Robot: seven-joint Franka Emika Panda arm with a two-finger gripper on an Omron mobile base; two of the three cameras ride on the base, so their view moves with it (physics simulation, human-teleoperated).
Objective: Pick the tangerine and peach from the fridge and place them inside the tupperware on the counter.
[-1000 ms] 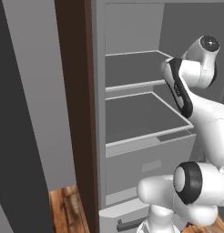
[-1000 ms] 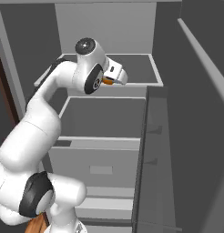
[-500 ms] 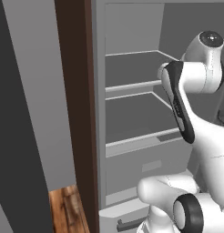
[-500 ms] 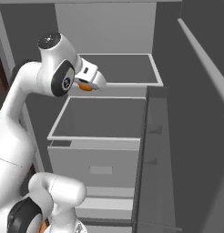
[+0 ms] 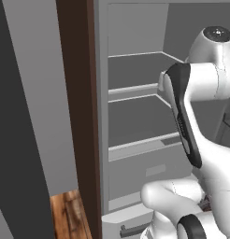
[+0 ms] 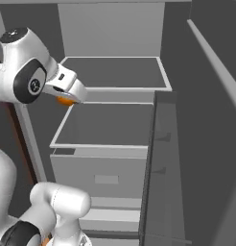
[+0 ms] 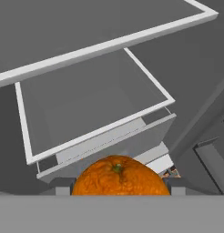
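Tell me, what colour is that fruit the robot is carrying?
Plain bright orange all over, with a small greenish stem spot. The tangerine shows best in the hand view.

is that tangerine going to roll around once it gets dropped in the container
Probably yes: the tangerine looks nearly round, so it would likely roll on a flat base. Its pebbled peel suggests decent grip rather than slipperiness. It seems firm between the gripper fingers, with no visible squashing, though the contact itself is hidden.

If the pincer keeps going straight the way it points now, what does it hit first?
Judging by the hand view, the pincer, shut on the tangerine, points down into the fridge. It would probably meet the front edge of the lower shelf first, though depth is unclear.
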